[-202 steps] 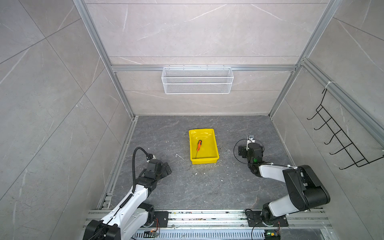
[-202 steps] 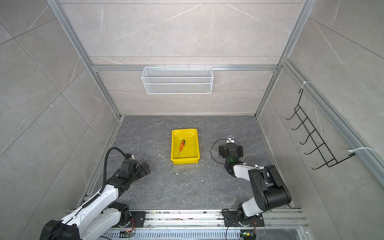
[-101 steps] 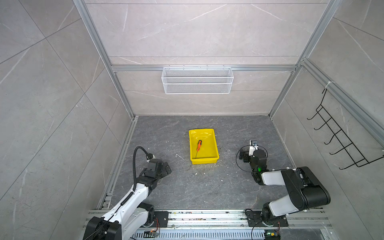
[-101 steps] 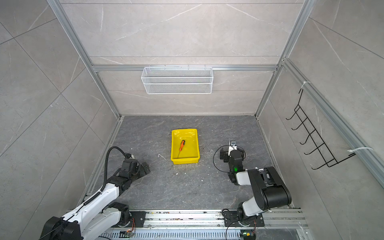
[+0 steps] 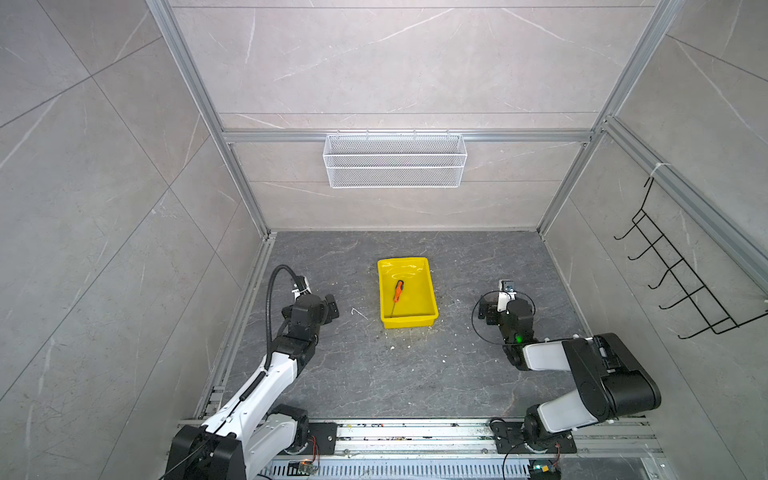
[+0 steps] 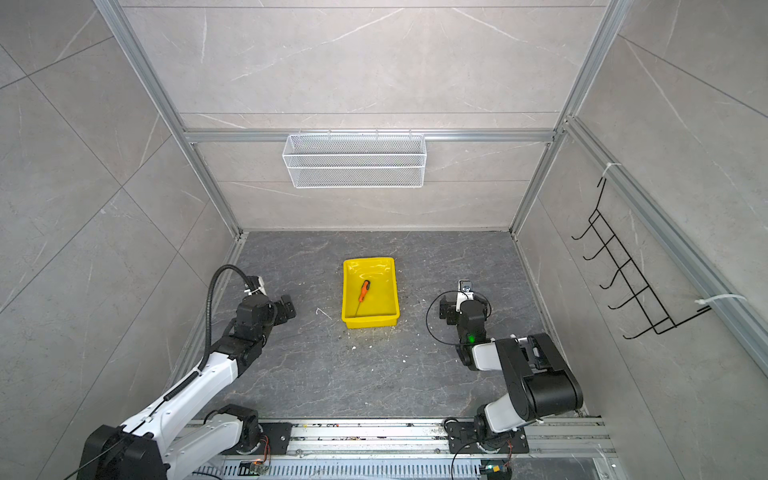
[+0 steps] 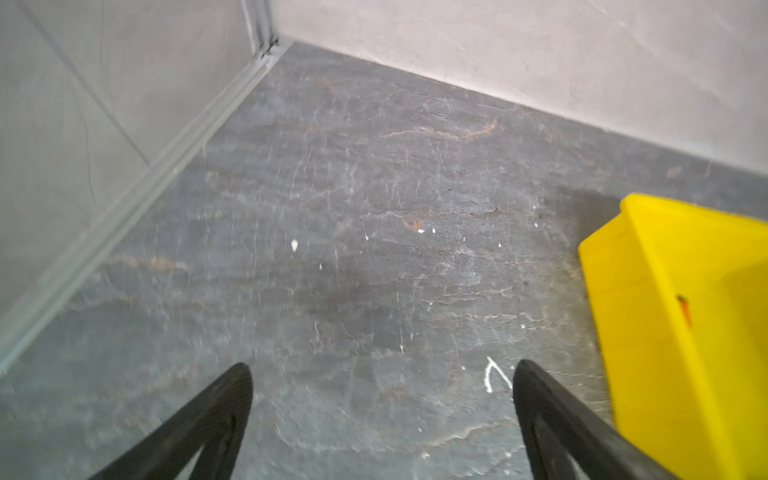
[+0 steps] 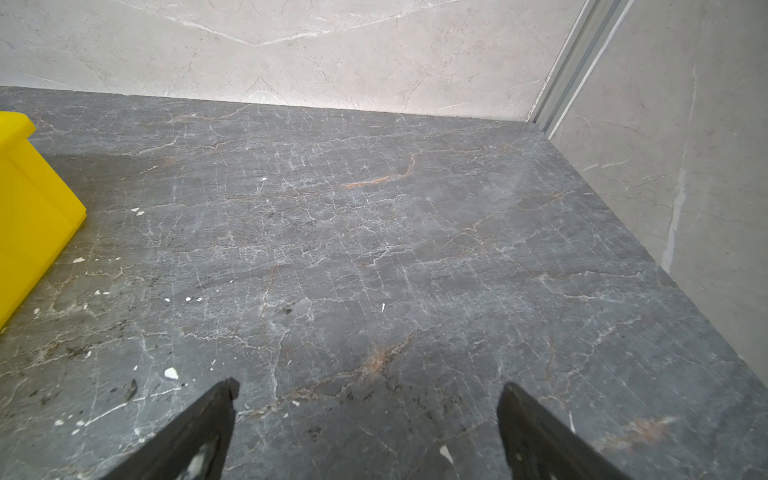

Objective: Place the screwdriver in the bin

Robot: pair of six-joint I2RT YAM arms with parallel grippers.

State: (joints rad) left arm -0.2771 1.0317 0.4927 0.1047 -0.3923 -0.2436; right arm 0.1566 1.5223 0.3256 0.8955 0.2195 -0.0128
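The screwdriver (image 5: 397, 292) lies in the bin (image 5: 409, 323), left pincer (image 7: 382, 370) and right pincer (image 8: 368, 386) gaping empty: looks done, only backing off remains.

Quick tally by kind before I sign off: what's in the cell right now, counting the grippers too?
screwdriver: 1, lying in the bin
bin, yellow: 1
wire basket, white, on the back wall: 1
hook rack, black, on the side wall: 1
grippers: 2, left gripper and right gripper, both open and empty
Total: 6
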